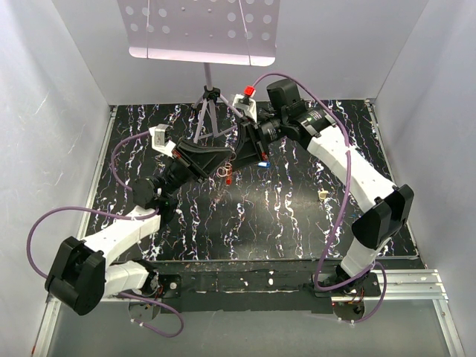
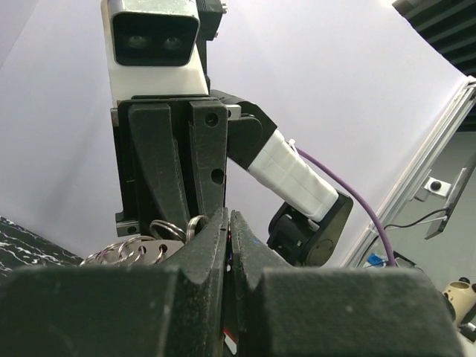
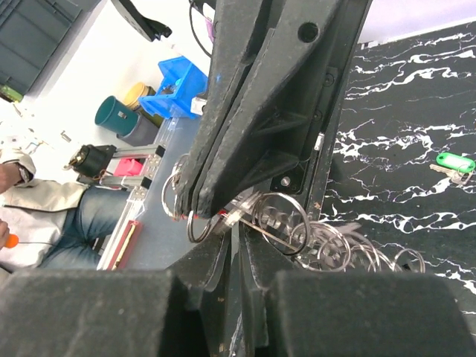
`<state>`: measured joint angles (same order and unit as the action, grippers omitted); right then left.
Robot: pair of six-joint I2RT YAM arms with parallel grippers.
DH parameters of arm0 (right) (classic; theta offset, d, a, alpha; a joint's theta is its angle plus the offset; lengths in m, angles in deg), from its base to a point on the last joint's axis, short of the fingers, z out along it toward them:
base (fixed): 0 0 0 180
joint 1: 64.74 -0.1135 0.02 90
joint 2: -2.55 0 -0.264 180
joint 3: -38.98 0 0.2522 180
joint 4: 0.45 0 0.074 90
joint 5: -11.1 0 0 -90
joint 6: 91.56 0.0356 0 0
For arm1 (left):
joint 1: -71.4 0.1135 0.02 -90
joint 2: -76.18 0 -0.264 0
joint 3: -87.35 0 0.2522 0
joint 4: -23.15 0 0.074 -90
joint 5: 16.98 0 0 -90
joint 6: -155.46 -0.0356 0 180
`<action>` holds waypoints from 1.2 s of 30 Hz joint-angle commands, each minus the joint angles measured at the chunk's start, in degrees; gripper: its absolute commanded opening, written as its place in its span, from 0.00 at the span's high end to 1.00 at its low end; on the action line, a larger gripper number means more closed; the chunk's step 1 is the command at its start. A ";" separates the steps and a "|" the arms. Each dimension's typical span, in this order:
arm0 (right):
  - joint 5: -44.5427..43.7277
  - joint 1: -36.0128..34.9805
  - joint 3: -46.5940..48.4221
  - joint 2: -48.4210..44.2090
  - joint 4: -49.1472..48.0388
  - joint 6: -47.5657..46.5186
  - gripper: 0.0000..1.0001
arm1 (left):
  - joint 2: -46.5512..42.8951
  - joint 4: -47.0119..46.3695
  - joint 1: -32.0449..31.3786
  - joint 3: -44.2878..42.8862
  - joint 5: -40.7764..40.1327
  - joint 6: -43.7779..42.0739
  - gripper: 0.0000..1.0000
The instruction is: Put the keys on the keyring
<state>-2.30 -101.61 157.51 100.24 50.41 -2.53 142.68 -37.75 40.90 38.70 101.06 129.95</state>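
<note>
My two grippers meet tip to tip above the middle of the black marbled table. My left gripper point(image 1: 225, 158) point(image 2: 229, 219) is shut on a red-headed key point(image 3: 222, 213), seen as a red and white sliver between its fingers point(image 2: 230, 335). My right gripper point(image 1: 239, 149) point(image 3: 242, 234) is shut on the keyring point(image 3: 342, 242), a thin grey ring fringed with small split rings, which hangs beside the jaws point(image 1: 224, 173) point(image 2: 130, 249). The red key's end touches the ring at my right fingertips. A green key point(image 3: 450, 161) and a cream key point(image 1: 323, 195) lie on the table.
A music stand point(image 1: 201, 30) stands at the back, its tripod point(image 1: 210, 111) just behind my grippers. A small blue piece point(image 1: 262, 163) sits under my right gripper. White walls close in the table on three sides.
</note>
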 commanded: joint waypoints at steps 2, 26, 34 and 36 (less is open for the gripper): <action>-4.09 -0.58 2.98 0.31 -2.03 2.90 0.85 | 0.21 -13.50 -0.87 -2.11 0.45 2.57 1.00; -9.63 4.17 -1.42 -13.23 15.90 -20.39 0.51 | -3.31 -7.53 -0.70 -1.32 9.06 -2.79 1.00; -13.22 1.27 3.24 -9.98 11.33 -14.06 0.50 | -2.17 -6.73 -0.70 -1.06 9.32 -2.88 1.00; -13.75 0.65 3.86 -9.45 10.89 -13.09 0.51 | -2.08 -6.73 -0.70 -0.88 9.15 -2.97 1.00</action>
<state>-14.39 -99.49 158.12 90.05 63.99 -18.33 141.13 -38.23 40.42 38.52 110.56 127.63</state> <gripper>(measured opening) 0.495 0.013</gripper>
